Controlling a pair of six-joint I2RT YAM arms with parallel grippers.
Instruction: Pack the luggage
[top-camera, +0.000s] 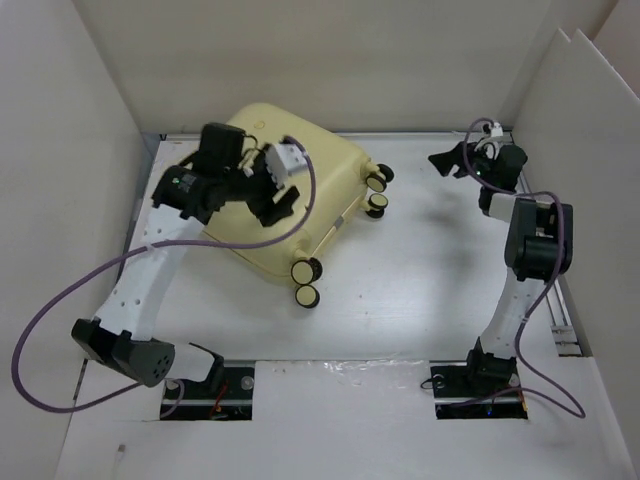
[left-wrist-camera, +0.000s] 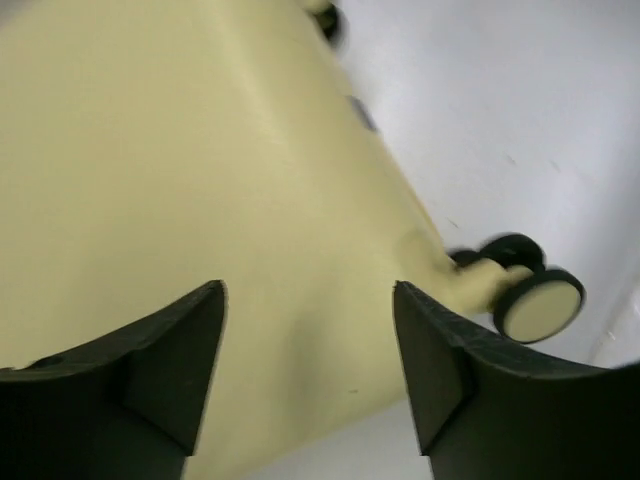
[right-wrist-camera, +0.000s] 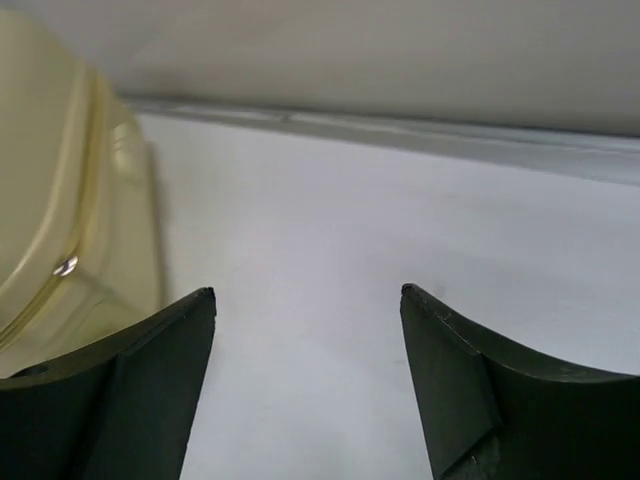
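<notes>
Pale panel walls (top-camera: 300, 60) are seen closing off a white table (top-camera: 420, 290) on three sides. The luggage (top-camera: 330, 185) is laid flat on that table, and every other place is given from it.

Its two shells are closed against each other. In the right wrist view the seam is seen running along its side, with a small metal glint on it, possibly a zip pull. What lies inside is hidden, so it cannot be told whether anything has been packed.

Four wheels (top-camera: 305, 283) are carried on the end turned towards the right arm and the near edge. The long axis is judged to run from that wheeled end back towards the far corner behind the left arm, though much of the shell is covered by that arm.

The left gripper (top-camera: 278, 208) is held directly above the top shell with its jaws spread apart and nothing between them; contact with the shell cannot be told. In its own view only yellow shell and a little of the table are framed between the fingers.

The right gripper (top-camera: 445, 163) is held well apart from the luggage, beyond the wheeled end, pointed towards it, its jaws likewise spread and empty.

The left arm is plainly the nearer, and the shell lies straight below its fingers, so any work on the lid is judged to fall to it.
</notes>
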